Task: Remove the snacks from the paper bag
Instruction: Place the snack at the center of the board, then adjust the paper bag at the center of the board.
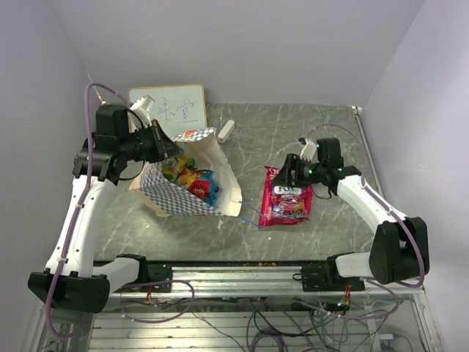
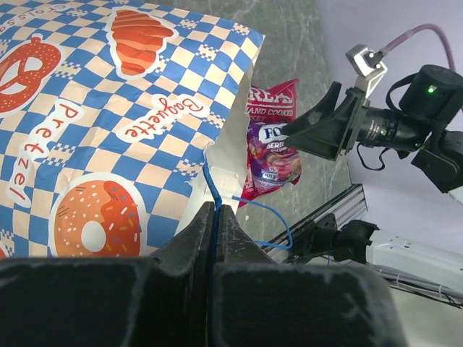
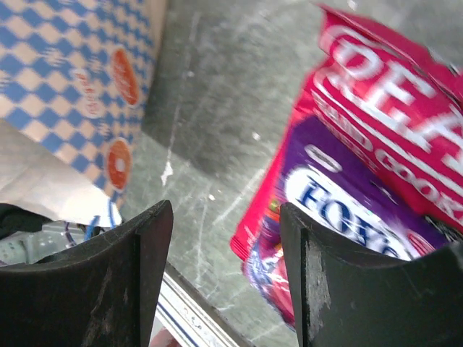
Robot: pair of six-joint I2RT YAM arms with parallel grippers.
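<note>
The paper bag (image 1: 192,196) lies tipped on the table with its mouth facing right; it also shows in the left wrist view (image 2: 108,137) and the right wrist view (image 3: 65,65). Orange, blue and green-yellow snacks (image 1: 189,177) show inside it. My left gripper (image 1: 161,142) is shut on the bag's blue cord handle (image 2: 214,189) at the upper rim. A large pink-red packet (image 1: 287,198) lies on the table to the right of the bag with a purple packet (image 3: 347,195) on it. My right gripper (image 1: 290,171) is open and empty just above the pink-red packet's far end (image 3: 226,217).
A white framed writing board (image 1: 173,104) leans at the back behind the bag. A small white oblong block (image 1: 226,130) lies near it. A loose blue cord (image 1: 250,217) trails from the bag's mouth. The metal rail (image 1: 242,273) runs along the near edge.
</note>
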